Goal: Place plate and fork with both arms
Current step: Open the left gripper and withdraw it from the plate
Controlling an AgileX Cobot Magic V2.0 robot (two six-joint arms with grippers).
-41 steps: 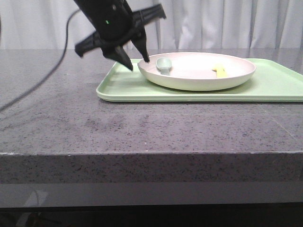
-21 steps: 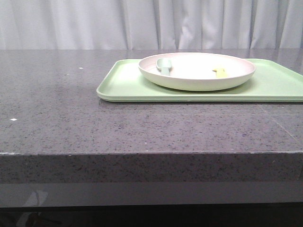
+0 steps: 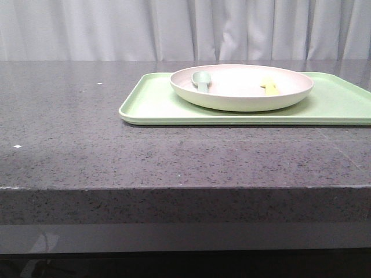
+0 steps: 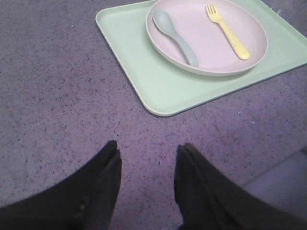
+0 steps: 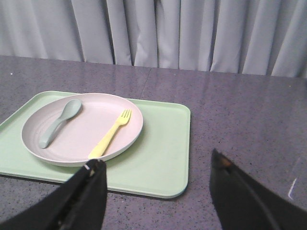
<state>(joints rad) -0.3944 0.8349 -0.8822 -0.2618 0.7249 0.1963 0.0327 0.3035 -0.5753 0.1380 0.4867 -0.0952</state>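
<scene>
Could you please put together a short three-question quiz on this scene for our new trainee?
1. True or false: the yellow fork lies inside the pink plate.
2. Which utensil lies beside the fork in the plate?
A. knife
B. grey-green spoon
C. chopsticks
3. Fill in: the plate rests on the light-green ____.

Key:
1. True.
2. B.
3. Tray. Both the left hand and the right hand are open and hold nothing, away from the plate.
</scene>
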